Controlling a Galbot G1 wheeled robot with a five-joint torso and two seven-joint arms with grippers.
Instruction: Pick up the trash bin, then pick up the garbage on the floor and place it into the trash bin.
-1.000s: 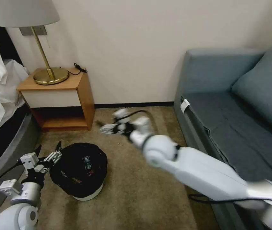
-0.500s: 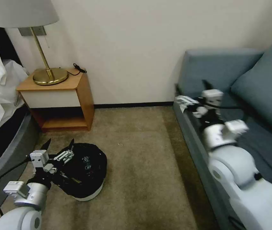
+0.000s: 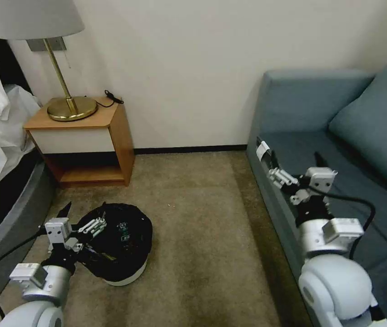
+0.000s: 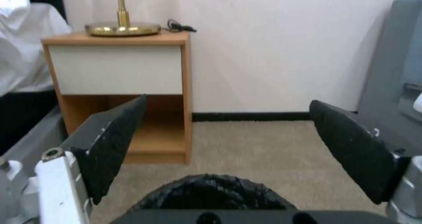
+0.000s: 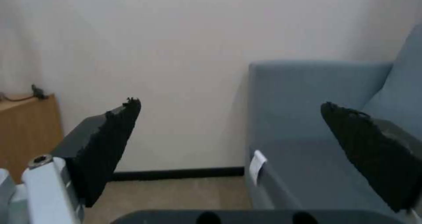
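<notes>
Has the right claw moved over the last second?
Yes. The right claw has swung from over the carpet near the nightstand across to the sofa, where it now hangs open above the seat's front edge.

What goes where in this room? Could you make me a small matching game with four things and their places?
Things:
1. bin
2. lamp
3. right gripper
4. left gripper

Places:
A. on the nightstand
B. over the sofa seat's front edge, jaws open
C. on the carpet
D. at the bin's rim, jaws open

Pairs: 1-C, 2-A, 3-B, 4-D
</notes>
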